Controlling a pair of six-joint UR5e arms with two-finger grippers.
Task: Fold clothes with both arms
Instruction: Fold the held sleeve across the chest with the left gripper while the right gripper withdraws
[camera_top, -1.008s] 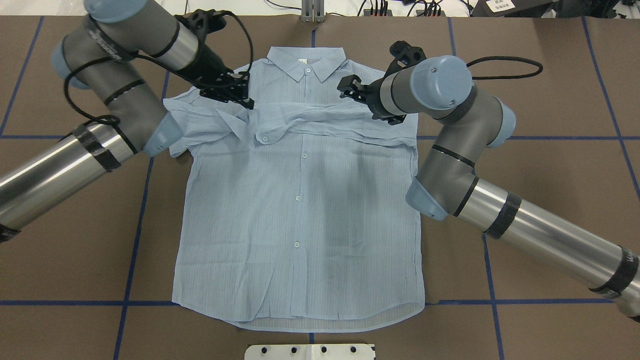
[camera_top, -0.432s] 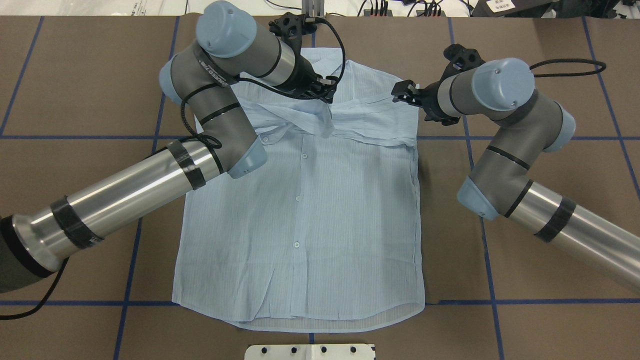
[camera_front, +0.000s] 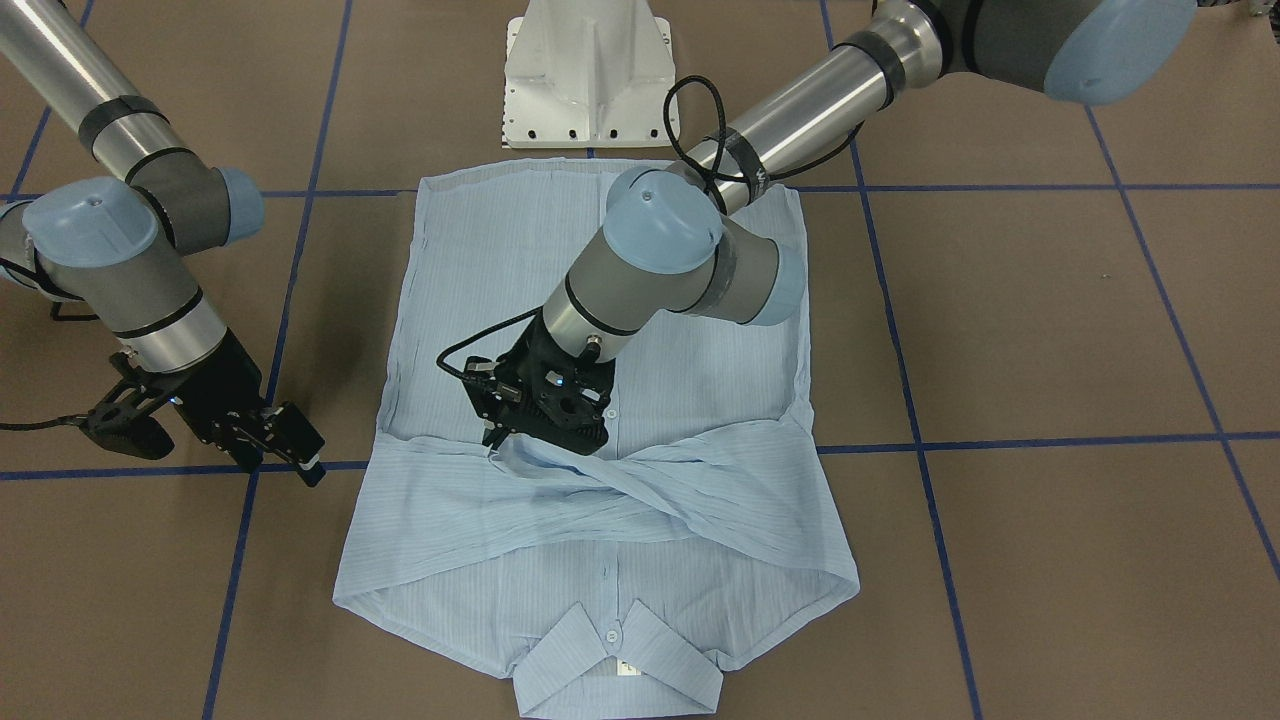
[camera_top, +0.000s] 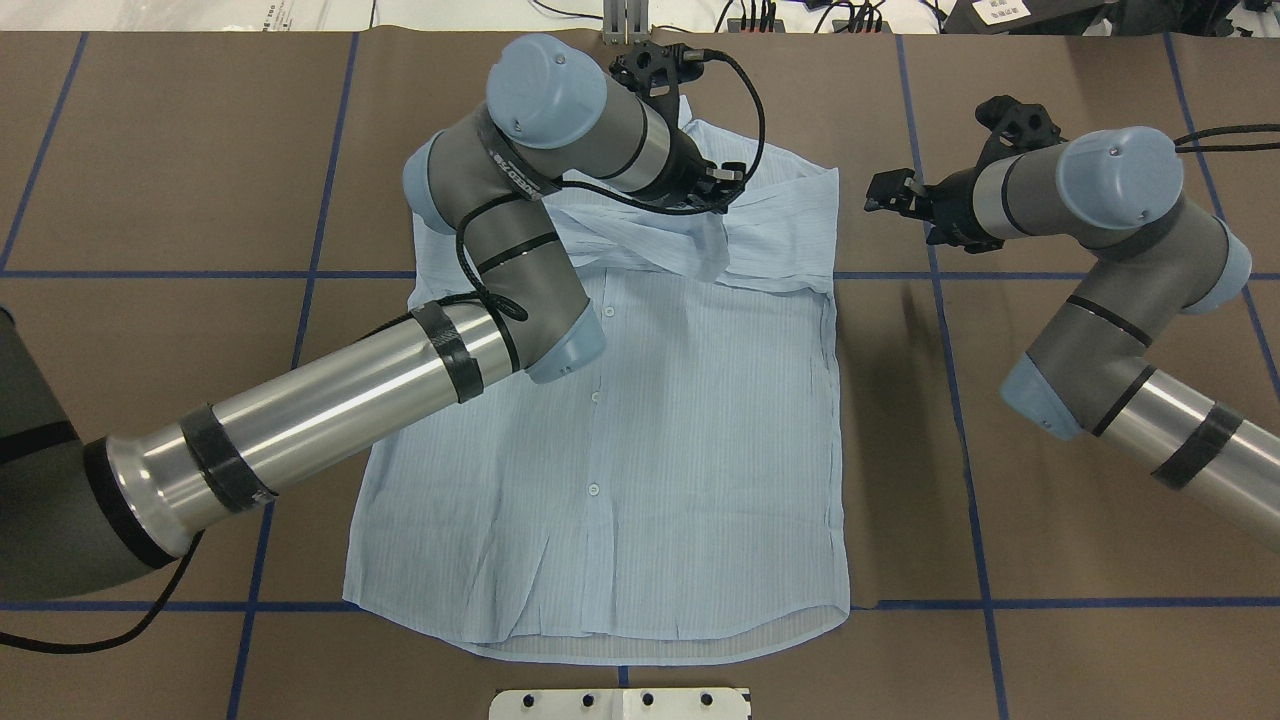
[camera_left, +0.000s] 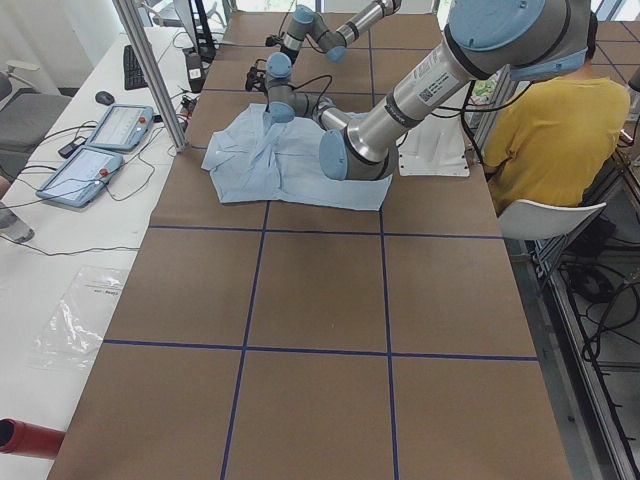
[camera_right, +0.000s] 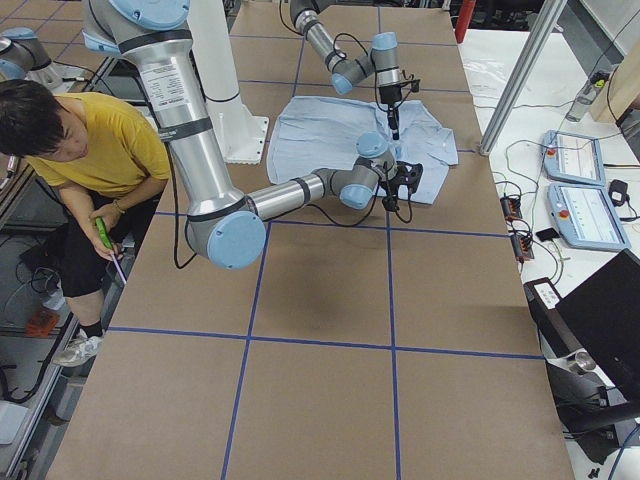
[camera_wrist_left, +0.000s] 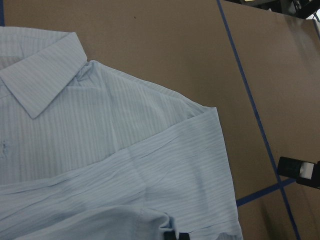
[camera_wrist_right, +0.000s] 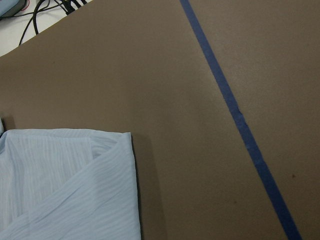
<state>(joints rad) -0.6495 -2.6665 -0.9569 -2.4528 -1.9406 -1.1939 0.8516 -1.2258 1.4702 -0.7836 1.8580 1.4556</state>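
The light-blue striped shirt (camera_top: 640, 420) lies flat, buttons up, with its collar (camera_front: 620, 650) at the table's far side. Both sleeves are folded across the chest. My left gripper (camera_top: 718, 195) is over the chest, shut on the sleeve cloth (camera_front: 560, 475) it has drawn across. In the left wrist view its dark fingertips (camera_wrist_left: 172, 235) pinch cloth at the bottom edge. My right gripper (camera_top: 880, 192) hangs open and empty over bare table, just off the shirt's right shoulder (camera_wrist_right: 65, 185). In the front view it (camera_front: 290, 445) stands left of the shirt.
The white pedestal base (camera_front: 588, 75) sits at the table's near edge behind the hem. Blue tape lines (camera_top: 950, 330) cross the brown table. A seated person in yellow (camera_left: 560, 130) is beside the base. Tablets and cables (camera_right: 575, 185) lie on the side bench.
My left gripper has carried the sleeve rightward from the shirt's left shoulder across the chest. My right gripper has drawn back to the right, off the shirt, holding nothing.
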